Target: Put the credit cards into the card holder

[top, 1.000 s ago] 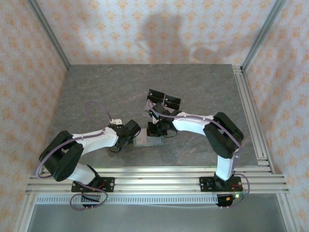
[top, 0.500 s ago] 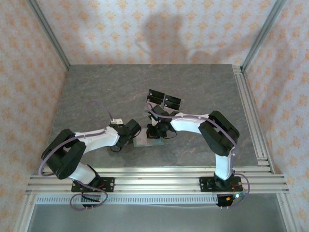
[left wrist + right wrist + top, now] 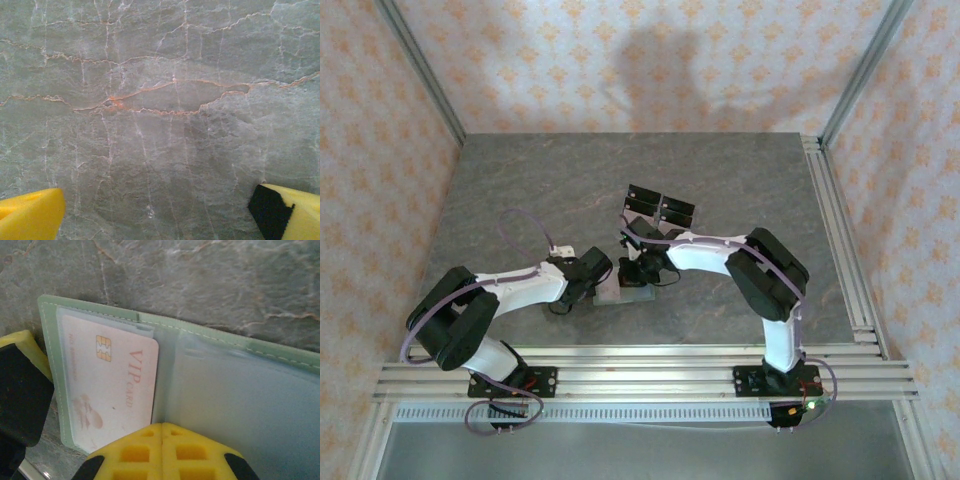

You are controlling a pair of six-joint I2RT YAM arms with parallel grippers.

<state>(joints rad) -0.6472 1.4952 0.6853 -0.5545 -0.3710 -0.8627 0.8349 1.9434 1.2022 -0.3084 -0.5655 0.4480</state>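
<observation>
The green card holder lies open on the table, its clear inner pockets facing up. A pale pink credit card printed "VIP CARD" sits inside the left pocket; the right pocket looks bare. My right gripper is shut, its yellow fingertips pressed together over the fold at the holder's near edge with nothing seen between them. From above, the card holder lies under my right gripper, just right of my left gripper. My left gripper is open over bare stone, and one of its fingers stands beside the holder's left edge.
A clear stand with black tops stands just beyond the right gripper, mid-table. The grey stone table has free room to the left and far back. Aluminium rails run along the right and near edges.
The right arm has shifted a little to the left over the card holder, its elbow drawing in. The left arm has barely moved.
</observation>
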